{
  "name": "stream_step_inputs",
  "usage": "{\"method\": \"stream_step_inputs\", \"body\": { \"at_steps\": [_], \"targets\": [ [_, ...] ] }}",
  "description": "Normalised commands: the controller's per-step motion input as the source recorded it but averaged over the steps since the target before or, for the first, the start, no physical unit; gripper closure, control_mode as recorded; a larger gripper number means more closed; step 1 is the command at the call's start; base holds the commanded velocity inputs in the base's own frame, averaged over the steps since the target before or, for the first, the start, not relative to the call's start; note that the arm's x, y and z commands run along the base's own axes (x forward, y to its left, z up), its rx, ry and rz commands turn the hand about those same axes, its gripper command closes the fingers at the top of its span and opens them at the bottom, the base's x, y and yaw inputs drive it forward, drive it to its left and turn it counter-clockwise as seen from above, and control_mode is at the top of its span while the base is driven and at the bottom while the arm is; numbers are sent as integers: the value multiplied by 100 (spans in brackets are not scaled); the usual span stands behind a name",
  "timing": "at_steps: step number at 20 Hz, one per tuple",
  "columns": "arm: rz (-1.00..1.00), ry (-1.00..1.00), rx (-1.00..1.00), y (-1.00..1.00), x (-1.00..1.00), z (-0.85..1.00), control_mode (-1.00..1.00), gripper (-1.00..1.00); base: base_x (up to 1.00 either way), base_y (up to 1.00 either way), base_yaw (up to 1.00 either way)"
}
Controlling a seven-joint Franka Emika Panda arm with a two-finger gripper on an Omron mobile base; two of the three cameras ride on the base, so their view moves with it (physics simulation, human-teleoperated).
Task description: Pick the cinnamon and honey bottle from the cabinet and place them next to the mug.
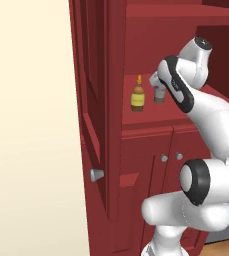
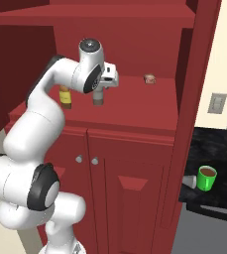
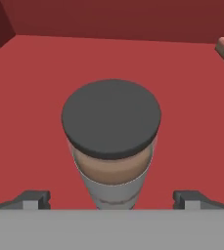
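The cinnamon (image 3: 111, 127), a brown jar with a dark grey cap, stands upright on the open shelf of the red cabinet (image 2: 135, 116). My gripper (image 3: 112, 201) hangs right above it, open, one finger tip (image 3: 34, 199) on each side of the jar, not touching it. From the right base view the hand (image 2: 106, 77) sits over the cinnamon (image 2: 98, 100). The honey bottle (image 1: 138, 96), amber with a yellow label and orange nozzle, stands just left of the cinnamon (image 1: 159, 96). The green mug (image 2: 206, 177) sits low on the dark counter at the right.
A small pinkish-brown lump (image 2: 149, 79) lies on the shelf to the right of the jar. The cabinet's open door (image 1: 93, 115) juts out at the left, with a silver knob (image 1: 96, 174). Lower doors with two knobs (image 2: 86, 160) are shut.
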Motion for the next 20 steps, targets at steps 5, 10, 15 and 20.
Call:
{"method": "stream_step_inputs", "body": {
  "at_steps": [5, 10, 15, 20],
  "targets": [
    [0, 0, 0, -1, 10, 0, -100, -100, 0, 0, 0],
    [0, 0, 0, 0, 1, -12, -100, -100, 0, 0, 0],
    [0, 0, 0, 0, 0, -22, -100, -100, 0, 0, 0],
    [0, 0, 0, 0, 6, -1, -100, -100, 0, 0, 0]
  ]
}}
